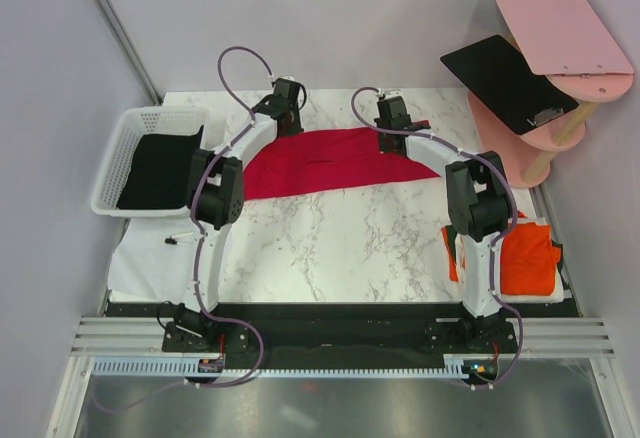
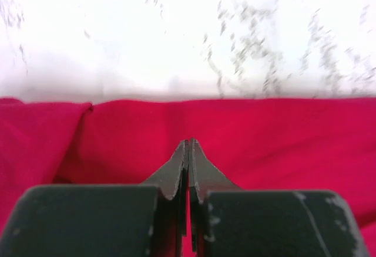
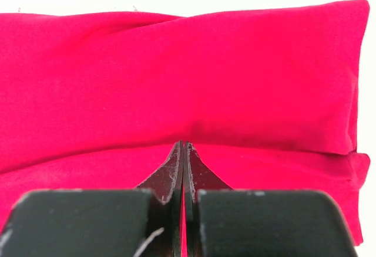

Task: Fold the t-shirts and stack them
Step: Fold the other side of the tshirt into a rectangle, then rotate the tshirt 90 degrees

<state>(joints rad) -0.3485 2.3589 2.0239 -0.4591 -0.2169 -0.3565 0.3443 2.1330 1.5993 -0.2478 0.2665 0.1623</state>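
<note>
A crimson red t-shirt (image 1: pixel 330 163) (image 2: pixel 264 139) (image 3: pixel 205 69) lies spread across the back middle of the marble table, partly doubled over itself in the right wrist view. My left gripper (image 1: pixel 293 126) (image 2: pixel 189 141) and my right gripper (image 1: pixel 386 134) (image 3: pixel 183 144) both sit at its far edge. Each has its jaws pressed together, with red cloth showing in the slit between them. A black t-shirt (image 1: pixel 160 168) lies in the white mesh basket (image 1: pixel 115 158) at the left. A folded orange-red t-shirt (image 1: pixel 525 258) rests at the table's right edge.
A pink tiered stand (image 1: pixel 560 28) holding a flat black board (image 1: pixel 505 78) stands off the table's back right corner. Marble tabletop (image 1: pixel 340 243) stretches between the red shirt and the arm bases. A white cloth (image 1: pixel 140 263) lies at the front left.
</note>
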